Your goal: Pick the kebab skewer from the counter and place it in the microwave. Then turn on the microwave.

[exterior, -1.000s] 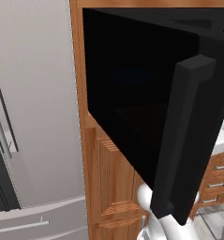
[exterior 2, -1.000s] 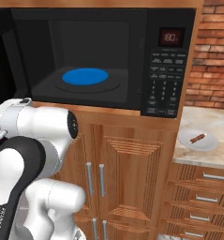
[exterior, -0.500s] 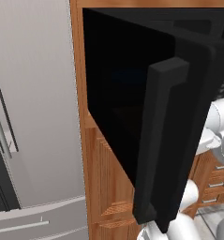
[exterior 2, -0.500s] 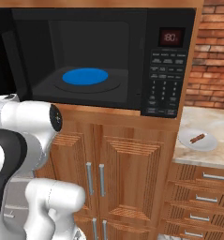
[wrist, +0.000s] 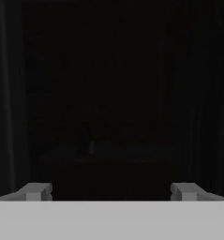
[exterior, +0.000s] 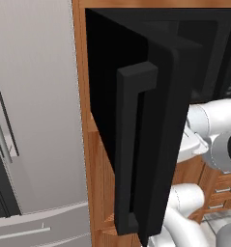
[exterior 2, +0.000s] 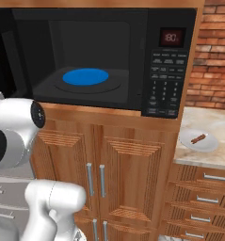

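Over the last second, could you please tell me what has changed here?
The microwave door has swung further open, and the arm's white links have shifted leftward in the right base view. The kebab skewer stays on its plate on the counter; the blue round plate remains bare.

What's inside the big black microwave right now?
The microwave stands open, and inside sits a blue round plate with nothing on it. The kebab skewer lies outside, on a white dish on the counter. The dark side walls can't be made out well.
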Available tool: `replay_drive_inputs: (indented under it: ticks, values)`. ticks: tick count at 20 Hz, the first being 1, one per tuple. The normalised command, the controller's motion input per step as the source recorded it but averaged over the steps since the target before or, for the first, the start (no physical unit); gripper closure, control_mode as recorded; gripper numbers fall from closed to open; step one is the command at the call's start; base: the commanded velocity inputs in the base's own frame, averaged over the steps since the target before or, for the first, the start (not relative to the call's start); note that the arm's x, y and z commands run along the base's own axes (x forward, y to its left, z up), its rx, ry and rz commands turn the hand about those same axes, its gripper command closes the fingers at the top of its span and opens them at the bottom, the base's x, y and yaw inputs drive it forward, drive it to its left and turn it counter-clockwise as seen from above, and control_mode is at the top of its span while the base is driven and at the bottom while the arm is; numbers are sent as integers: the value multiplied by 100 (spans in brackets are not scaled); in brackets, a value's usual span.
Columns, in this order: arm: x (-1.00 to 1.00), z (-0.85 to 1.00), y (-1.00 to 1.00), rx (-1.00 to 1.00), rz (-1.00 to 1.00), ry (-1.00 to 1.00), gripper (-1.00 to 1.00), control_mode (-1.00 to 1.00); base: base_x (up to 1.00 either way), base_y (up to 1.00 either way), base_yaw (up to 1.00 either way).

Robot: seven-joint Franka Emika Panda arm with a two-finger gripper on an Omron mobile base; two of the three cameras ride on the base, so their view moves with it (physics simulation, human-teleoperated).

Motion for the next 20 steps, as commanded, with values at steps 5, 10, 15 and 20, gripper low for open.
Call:
replay_drive_inputs:
  ticks: [5,10,15,20]
  values:
    - [0,0,16,0,0,0,-100,-100,0,0,0]
    - [0,0,-15,0,0,-2,-100,-100,0,0,0]
    - [-1,0,-59,0,0,-9,-100,-100,0,0,0]
    - [-3,0,-55,0,-5,-2,-100,-100,0,0,0]
